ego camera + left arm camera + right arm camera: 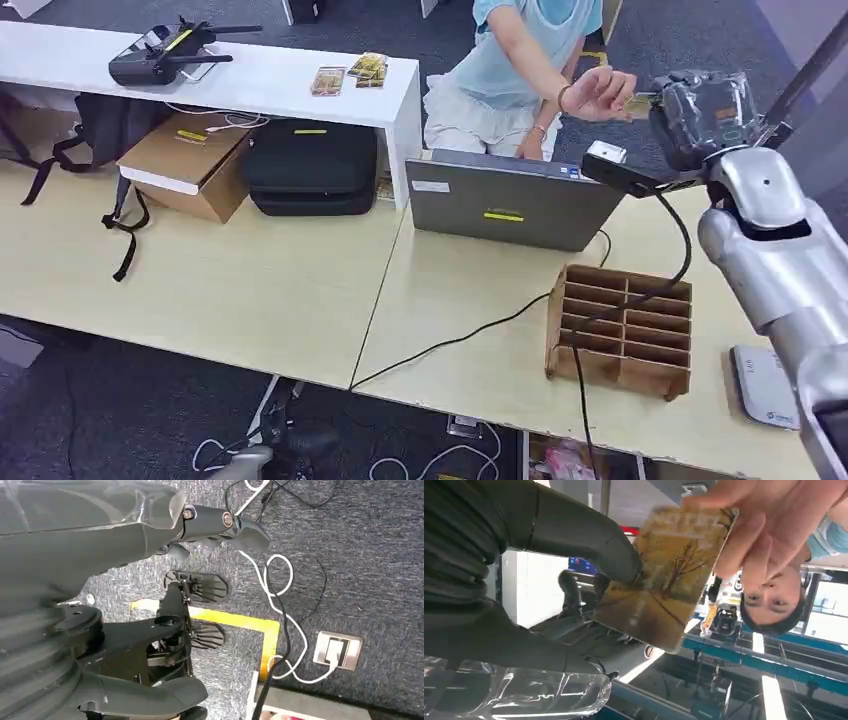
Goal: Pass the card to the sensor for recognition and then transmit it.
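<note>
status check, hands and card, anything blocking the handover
Right hand pinches yellow picture card; person's hand grips its far edge. Left hand hangs empty over floor. Nothing between.

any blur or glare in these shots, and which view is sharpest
Right wrist view: the card and the person's hand are motion-blurred, with bright backlight behind and glare on the clear plastic cover. Head view: evenly lit and sharpest, though the card is tiny there. Left wrist view: the floor is fairly sharp; the near robot hand is dark.
</note>
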Robot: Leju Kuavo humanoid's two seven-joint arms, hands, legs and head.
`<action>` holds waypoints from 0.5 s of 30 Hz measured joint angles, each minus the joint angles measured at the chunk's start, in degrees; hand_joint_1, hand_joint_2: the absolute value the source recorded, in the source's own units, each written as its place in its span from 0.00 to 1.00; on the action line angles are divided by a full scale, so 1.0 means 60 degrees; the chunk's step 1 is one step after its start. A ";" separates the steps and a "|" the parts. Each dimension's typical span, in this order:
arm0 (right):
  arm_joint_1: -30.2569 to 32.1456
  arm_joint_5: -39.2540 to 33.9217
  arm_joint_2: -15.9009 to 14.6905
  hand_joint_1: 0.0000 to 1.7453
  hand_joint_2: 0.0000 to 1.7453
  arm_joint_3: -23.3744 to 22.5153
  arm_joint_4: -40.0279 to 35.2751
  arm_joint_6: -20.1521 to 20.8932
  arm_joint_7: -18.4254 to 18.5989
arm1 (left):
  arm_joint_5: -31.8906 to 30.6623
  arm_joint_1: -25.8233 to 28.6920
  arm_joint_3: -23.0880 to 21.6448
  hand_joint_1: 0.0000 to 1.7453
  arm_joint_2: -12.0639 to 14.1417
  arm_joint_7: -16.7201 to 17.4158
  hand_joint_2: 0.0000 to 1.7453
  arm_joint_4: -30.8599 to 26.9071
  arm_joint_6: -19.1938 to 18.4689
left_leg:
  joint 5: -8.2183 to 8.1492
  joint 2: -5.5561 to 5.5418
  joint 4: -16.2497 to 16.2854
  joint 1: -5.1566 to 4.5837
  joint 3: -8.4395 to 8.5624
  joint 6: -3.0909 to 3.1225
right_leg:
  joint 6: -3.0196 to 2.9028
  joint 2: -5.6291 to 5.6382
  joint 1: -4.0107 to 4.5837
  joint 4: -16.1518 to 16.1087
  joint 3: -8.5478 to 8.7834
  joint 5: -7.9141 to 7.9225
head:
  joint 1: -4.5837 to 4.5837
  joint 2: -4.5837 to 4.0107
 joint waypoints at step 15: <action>-0.0051 -0.0353 0.0000 1.00 1.00 0.0073 0.0153 -0.0393 -0.0098 | 0.0025 -0.0029 0.0000 0.00 -0.0004 0.0000 1.00 0.0007 0.0033 | 0.0000 0.0001 0.0001 0.0000 0.0000 0.0000 | 0.0000 0.0002 0.0000 0.0000 -0.0001 0.0000 | 0.0000 0.0000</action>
